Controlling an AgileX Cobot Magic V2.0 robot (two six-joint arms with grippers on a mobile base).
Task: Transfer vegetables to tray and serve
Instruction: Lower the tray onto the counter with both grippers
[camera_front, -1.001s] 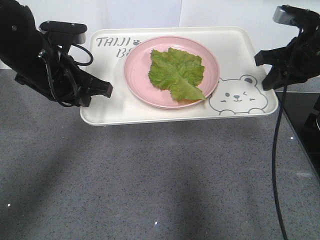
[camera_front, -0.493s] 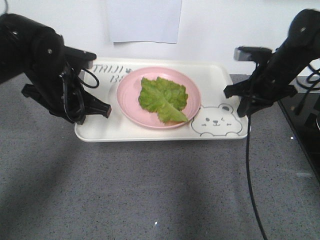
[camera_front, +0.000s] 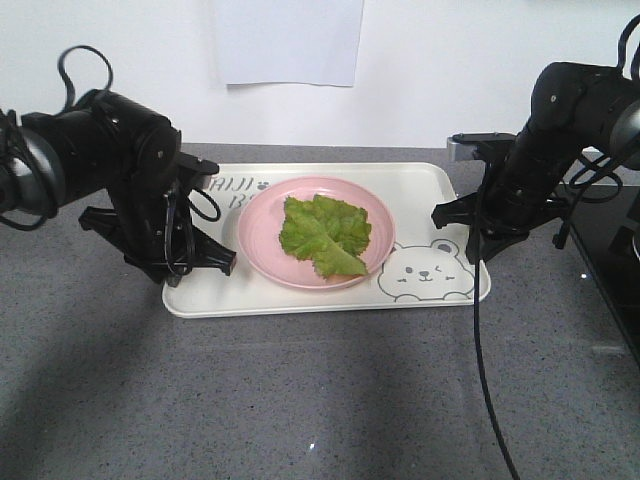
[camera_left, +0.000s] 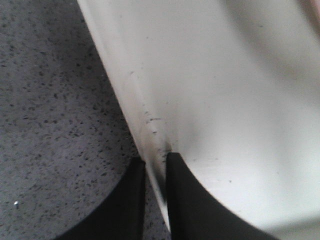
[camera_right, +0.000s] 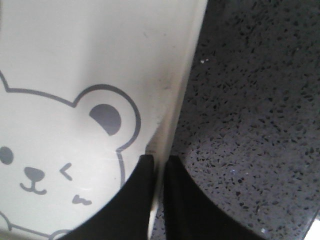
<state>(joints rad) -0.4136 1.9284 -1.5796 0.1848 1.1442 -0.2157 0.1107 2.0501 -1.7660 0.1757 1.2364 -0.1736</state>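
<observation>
Tray: I saw the cream tray (camera_front: 430, 190) resting flat on the speckled grey desk (camera_front: 300, 400), bear face drawing (camera_front: 428, 275) at its 4 o'clock corner.
Vegetables: the green lettuce leaves (camera_front: 322, 232) lay on the pink plate (camera_front: 262, 245), which sat mid-tray.
Left tool: my left tool (camera_left: 155, 172) was pinched nearly closed on the tray's rim at 9 o'clock, one finger inside, one outside.
Right tool: my right tool (camera_right: 159, 170) was clamped the same way on the rim at 3 o'clock, beside the bear's ear.
</observation>
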